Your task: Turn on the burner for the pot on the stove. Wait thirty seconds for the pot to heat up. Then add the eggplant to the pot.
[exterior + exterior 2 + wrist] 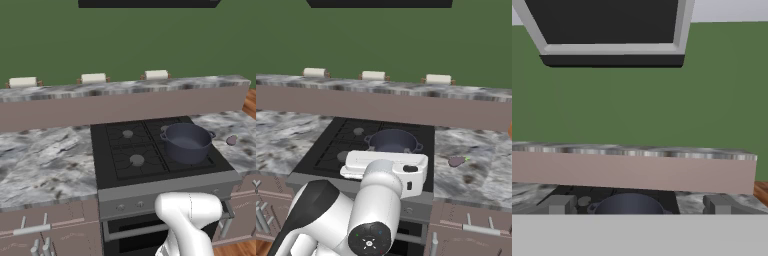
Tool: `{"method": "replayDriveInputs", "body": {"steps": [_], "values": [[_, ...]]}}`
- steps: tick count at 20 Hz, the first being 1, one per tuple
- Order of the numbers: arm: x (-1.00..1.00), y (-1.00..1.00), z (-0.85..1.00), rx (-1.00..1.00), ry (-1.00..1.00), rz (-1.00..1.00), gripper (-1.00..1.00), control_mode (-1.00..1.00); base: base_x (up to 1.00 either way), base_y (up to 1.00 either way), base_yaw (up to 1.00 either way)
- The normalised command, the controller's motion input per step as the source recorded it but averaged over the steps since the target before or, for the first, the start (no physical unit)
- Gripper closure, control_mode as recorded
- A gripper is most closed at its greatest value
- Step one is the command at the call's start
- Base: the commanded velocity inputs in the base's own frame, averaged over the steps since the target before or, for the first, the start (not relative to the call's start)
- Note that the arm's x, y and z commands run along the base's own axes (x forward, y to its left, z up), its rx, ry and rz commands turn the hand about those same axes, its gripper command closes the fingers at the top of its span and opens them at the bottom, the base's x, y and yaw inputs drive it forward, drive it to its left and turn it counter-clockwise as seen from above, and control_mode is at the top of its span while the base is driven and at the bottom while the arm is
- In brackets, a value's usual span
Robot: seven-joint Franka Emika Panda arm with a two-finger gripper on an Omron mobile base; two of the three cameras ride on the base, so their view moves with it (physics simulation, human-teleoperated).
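Observation:
The dark blue-grey pot (187,142) (394,141) stands on the front right burner of the black stove (131,159) (336,145). The small purple eggplant (231,140) (456,161) lies on the marble counter to the right of the stove. In the hand view my gripper (638,205) is open, its two grey fingertips (559,204) far apart with nothing between them, and the pot (628,204) sits low between them, farther off. My white arm (187,215) (386,167) hovers over the stove's front edge, above the grey knob panel (130,205).
A raised ledge (125,102) runs behind the stove with three pale rolls (93,78) on top. A dark range hood (612,30) hangs above. Marble counter (45,160) spreads left and right of the stove, with drawers (30,230) below.

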Motion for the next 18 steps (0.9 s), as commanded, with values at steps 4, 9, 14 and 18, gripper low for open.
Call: {"method": "replayDriveInputs", "body": {"steps": [4, 9, 14, 18], "values": [[0.00, 0.00, 0.00, 0.00, 0.00, 0.00, -1.00, -1.00, 0.00, 0.00, 0.00], [0.00, 0.00, 0.00, 0.00, 0.00, 0.00, -1.00, -1.00, 0.00, 0.00, 0.00], [0.00, 0.00, 0.00, 0.00, 0.00, 0.00, -1.00, -1.00, 0.00, 0.00, 0.00], [0.00, 0.00, 0.00, 0.00, 0.00, 0.00, -1.00, -1.00, 0.00, 0.00, 0.00]]}}
